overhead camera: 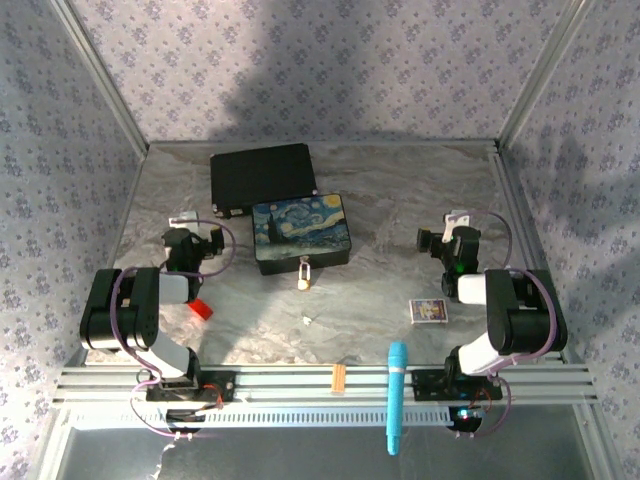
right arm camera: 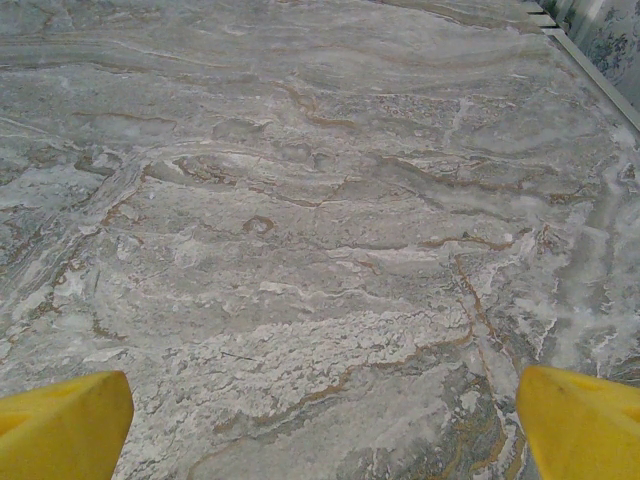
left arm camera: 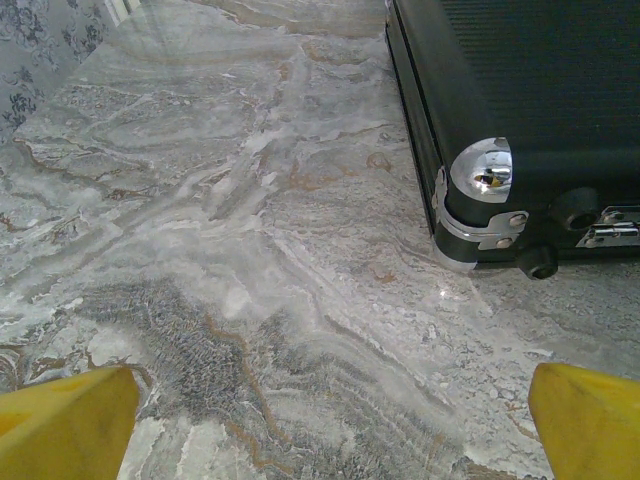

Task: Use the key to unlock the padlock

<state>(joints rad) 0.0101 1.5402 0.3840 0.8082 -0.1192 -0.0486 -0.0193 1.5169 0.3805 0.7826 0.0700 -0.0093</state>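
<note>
The tiny brass-yellow padlock with a thin silver loop (overhead camera: 303, 278) sits against the near edge of the dark box with a starry-night painting (overhead camera: 300, 232), in the middle of the grey marble table (overhead camera: 390, 190). The tiny pale metal key (overhead camera: 307, 320) lies flat just in front of the padlock, not touching it.

The left gripper (left arm camera: 330, 420) holds its yellow fingers (left arm camera: 65, 420) wide apart with nothing between them. Bare table lies ahead, with the shiny corner of a flat black case (left arm camera: 520, 90) on its right.

The right gripper (right arm camera: 320, 420) is spread wide too, holding nothing, over open table near the right edge rail (right arm camera: 590, 70).

A small red block (overhead camera: 201, 309) lies beside the left arm.
</note>
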